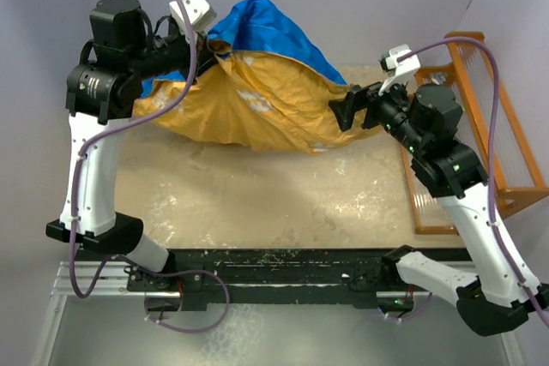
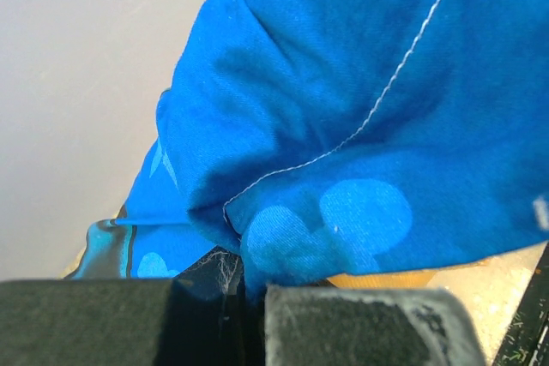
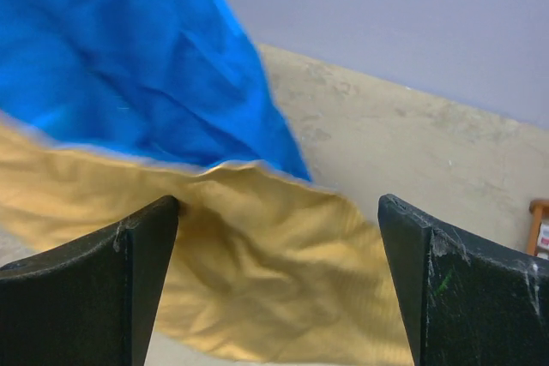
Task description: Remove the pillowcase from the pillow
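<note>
At left gripper [image 2: 244,297], pillowcase [image 1: 257,100] (orange lining showing)

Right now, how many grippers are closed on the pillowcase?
1: the left gripper is shut on the pillowcase at its far left edge. The right gripper is open at its right corner.

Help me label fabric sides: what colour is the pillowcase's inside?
The pillowcase is yellow-orange inside, with pale patches; top external view shows it best.

Counted: one pillowcase [image 1: 249,100]. One table [image 1: 283,203]. One orange rack [image 1: 518,136]. Two arms: left arm [image 1: 90,152], right arm [image 1: 467,212]. Two grippers: left gripper [image 1: 204,45], right gripper [image 1: 345,109].
</note>
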Controlling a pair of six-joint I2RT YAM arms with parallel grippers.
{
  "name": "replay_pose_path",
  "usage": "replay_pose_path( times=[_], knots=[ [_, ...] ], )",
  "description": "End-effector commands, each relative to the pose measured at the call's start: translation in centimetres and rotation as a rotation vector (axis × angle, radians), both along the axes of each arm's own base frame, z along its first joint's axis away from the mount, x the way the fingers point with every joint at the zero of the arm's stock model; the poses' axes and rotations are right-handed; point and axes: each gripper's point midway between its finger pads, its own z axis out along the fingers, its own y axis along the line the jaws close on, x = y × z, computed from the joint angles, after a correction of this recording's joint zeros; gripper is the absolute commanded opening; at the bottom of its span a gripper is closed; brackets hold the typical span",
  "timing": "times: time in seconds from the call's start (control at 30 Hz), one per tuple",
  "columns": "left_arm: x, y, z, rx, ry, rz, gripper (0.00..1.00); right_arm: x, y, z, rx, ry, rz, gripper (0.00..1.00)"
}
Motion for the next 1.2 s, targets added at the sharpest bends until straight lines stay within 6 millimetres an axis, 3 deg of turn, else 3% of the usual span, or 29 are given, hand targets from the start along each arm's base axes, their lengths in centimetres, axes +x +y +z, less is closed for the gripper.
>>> replay_pose_path(
  times=[0.0, 0.1, 0.17, 0.3, 0.4, 0.5, 0.57, 0.67, 0.73, 0.77, 0.8, 0.87, 0.9, 0.93, 1.03, 1.17],
  knots=[
    [-3.5, 0.5, 7.5, -0.077, -0.251, -0.039, 0.00, 1.3, 0.2, -3.4, 0.038, 0.078, 0.046, 1.00],
    [-3.6, 0.8, 7.5, -0.061, -0.263, -0.026, 0.00, 0.2, 2.1, -5.6, 0.068, 0.103, 0.205, 1.00],
    [-3.4, 0.9, 7.4, -0.049, -0.266, -0.020, 0.00, -2.1, 4.1, -5.8, 0.096, 0.083, 0.386, 1.00],
    [-2.7, 0.9, 6.6, -0.038, -0.247, -0.012, 0.00, -5.5, 6.8, -3.9, 0.182, 0.025, 0.650, 0.98],
    [-2.1, 0.4, 6.0, -0.046, -0.220, -0.024, 0.00, -4.8, 8.1, -2.1, 0.226, 0.023, 0.729, 0.89],
    [-1.4, 0.1, 5.5, -0.054, -0.193, -0.024, 0.00, -4.4, 9.8, -0.2, 0.251, 0.040, 0.842, 0.73],
    [-1.0, 0.1, 5.1, -0.052, -0.181, -0.020, 0.00, -4.1, 10.7, 1.0, 0.289, 0.043, 0.876, 0.54],
    [-0.6, 0.1, 4.6, -0.041, -0.170, -0.014, 0.00, -2.9, 11.4, 2.6, 0.324, 0.048, 0.837, 0.05],
    [-0.4, 0.1, 4.1, -0.025, -0.172, -0.013, 0.00, -1.2, 11.4, 3.7, 0.359, 0.070, 0.752, 0.00],
    [-0.3, 0.1, 3.9, -0.015, -0.172, -0.015, 0.06, -0.2, 11.2, 4.4, 0.378, 0.081, 0.700, 0.00],
    [-0.3, 0.2, 3.5, 0.001, -0.175, -0.019, 0.24, 0.7, 11.1, 5.7, 0.397, 0.072, 0.661, 0.00],
    [-0.8, 0.0, 2.8, 0.044, -0.192, -0.061, 0.74, 2.5, 10.7, 8.0, 0.437, 0.052, 0.565, 0.00],
    [-1.0, 0.1, 2.8, 0.066, -0.215, -0.078, 0.91, 3.3, 10.5, 9.5, 0.460, 0.034, 0.526, 0.00],
    [-1.5, 0.4, 3.5, 0.078, -0.256, -0.076, 0.99, 4.1, 10.3, 10.8, 0.480, 0.018, 0.493, 0.00],
    [-2.7, 1.7, 7.5, 0.088, -0.437, -0.025, 0.99, 6.1, 9.3, 15.2, 0.521, -0.059, 0.388, 0.00],
    [-4.9, 4.4, 15.6, -0.042, -0.660, 0.139, 0.99, 8.1, 7.8, 19.3, 0.548, -0.144, 0.265, 0.00]
  ],
)
